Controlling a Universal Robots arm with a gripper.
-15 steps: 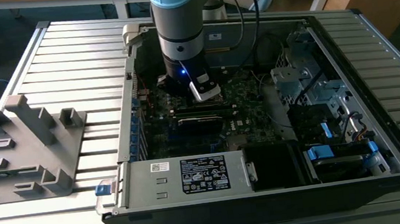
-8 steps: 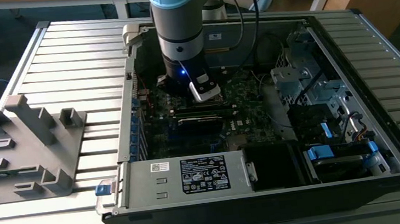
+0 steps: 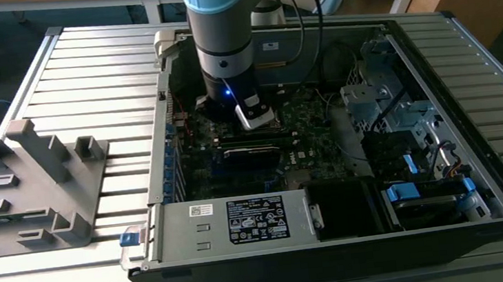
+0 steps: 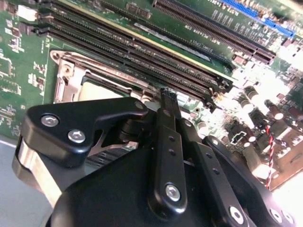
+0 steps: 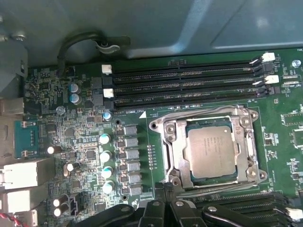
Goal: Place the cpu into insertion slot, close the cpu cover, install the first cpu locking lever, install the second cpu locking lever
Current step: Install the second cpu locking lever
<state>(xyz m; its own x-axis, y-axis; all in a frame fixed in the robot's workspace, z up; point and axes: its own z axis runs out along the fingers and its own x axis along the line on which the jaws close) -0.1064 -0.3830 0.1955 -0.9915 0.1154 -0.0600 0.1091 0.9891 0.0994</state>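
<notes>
Cpu sits square in the insertion slot in the first wrist view, with the cpu cover lying down around it as a silvery frame, its window showing the chip's dull top. By that look the seating and the cover appear done, and the work stands at the locking levers, thin metal rods running along the frame's edges. The gripper hangs low just beside the socket, its black fingers drawn together to a narrow tip with nothing between them, which suits pushing a lever rather than grasping. To do this well, I judge the tip should bear on the lever's free end, press down and then sideways under its catch, keeping force off the chip and the cover's window. Room is tight: long black memory slots run close along one side of the socket, a row of capacitors and small square chokes stands on another, and more dark slots lie near the fingers' base. In the exterior view the arm reaches down into the open computer case, whose metal walls and the drive cage hem it in, so sideways swings should stay small. The case rests on a slatted worktop beside a grey fixture.
</notes>
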